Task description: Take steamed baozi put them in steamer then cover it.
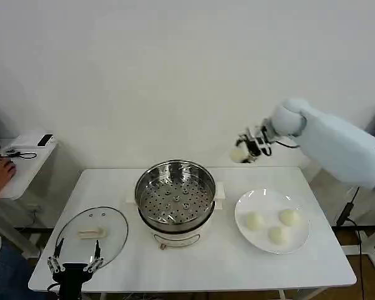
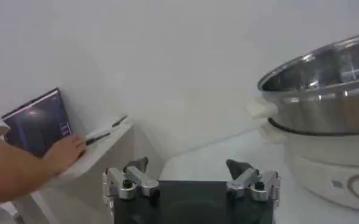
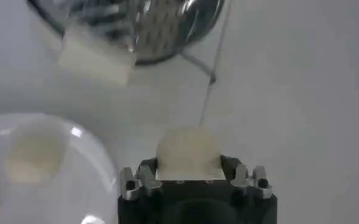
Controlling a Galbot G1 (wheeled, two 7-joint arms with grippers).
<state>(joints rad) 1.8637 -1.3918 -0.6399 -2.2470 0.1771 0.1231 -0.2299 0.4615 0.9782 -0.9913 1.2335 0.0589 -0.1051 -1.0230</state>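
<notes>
My right gripper (image 1: 239, 154) hangs in the air to the right of the steamer (image 1: 175, 195), above the table's far edge, shut on one cream-white baozi (image 3: 188, 151). Three more baozi (image 1: 255, 220) (image 1: 290, 217) (image 1: 277, 235) lie on the white plate (image 1: 262, 199) at the right. The steamer's perforated tray holds nothing. The glass cover (image 1: 91, 235) with its pale handle lies flat at the front left. My left gripper (image 1: 74, 265) rests open at the table's front left edge, just in front of the cover, with nothing between its fingers (image 2: 135, 165).
A small side table (image 1: 22, 164) stands to the left, with a person's hand (image 1: 0, 170) on it. The steamer's side handle (image 3: 97, 58) sticks out toward the plate. Bare tabletop (image 1: 200, 265) lies in front of the steamer.
</notes>
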